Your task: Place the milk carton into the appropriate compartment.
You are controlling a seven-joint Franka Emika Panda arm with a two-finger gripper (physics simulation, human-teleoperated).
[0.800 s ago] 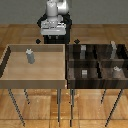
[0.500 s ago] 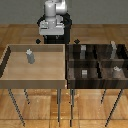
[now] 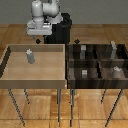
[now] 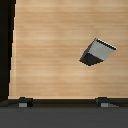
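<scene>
The milk carton [image 3: 30, 56], a small grey box with a paler peaked top, stands upright in the light wooden bin [image 3: 10, 82] on the exterior view's left. In the wrist view the milk carton [image 4: 97, 52] shows from above on the bin's floor. My gripper [image 3: 39, 41] hangs above the bin's far edge, behind the carton and a little toward the exterior view's right of it. The gripper [image 4: 64, 102] is open, its fingertips [image 4: 24, 102] set wide apart with nothing between them.
A dark bin with several compartments [image 3: 97, 62] stands on the exterior view's right, touching the light bin. It holds a small grey cube [image 3: 85, 73], a tall pale slab [image 3: 114, 48] and other small grey pieces. Both bins rest on thin metal legs.
The arm has shifted toward the exterior view's left, bringing the gripper closer to the milk carton. The carton has not moved.
</scene>
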